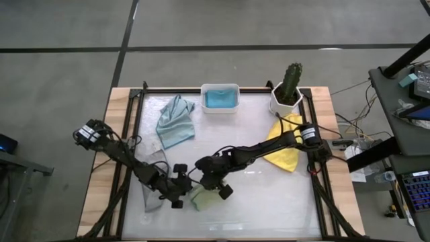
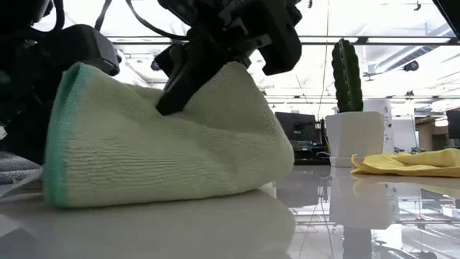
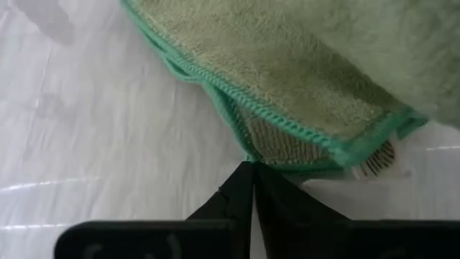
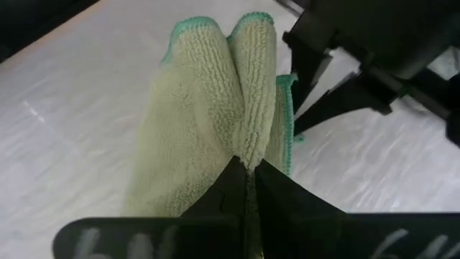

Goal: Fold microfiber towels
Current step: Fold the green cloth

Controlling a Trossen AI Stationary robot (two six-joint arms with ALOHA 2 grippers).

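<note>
1. The sage green towel (image 1: 202, 197) lies bunched at six o'clock on the counter (image 1: 269, 195).
2. The right pincer (image 4: 248, 171) pinches a raised fold, holding the layers up for doubling.
3. The left pincer (image 3: 251, 173), pressed together at the towel's edge, appears to pin the hem.

No legible text, labels, brands or numbers anywhere

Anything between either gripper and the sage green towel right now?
Nothing visible. The right gripper is shut on a raised fold of the sage green towel; the left gripper is shut at its green-stitched edge. No other object sits between them on the table.
</note>
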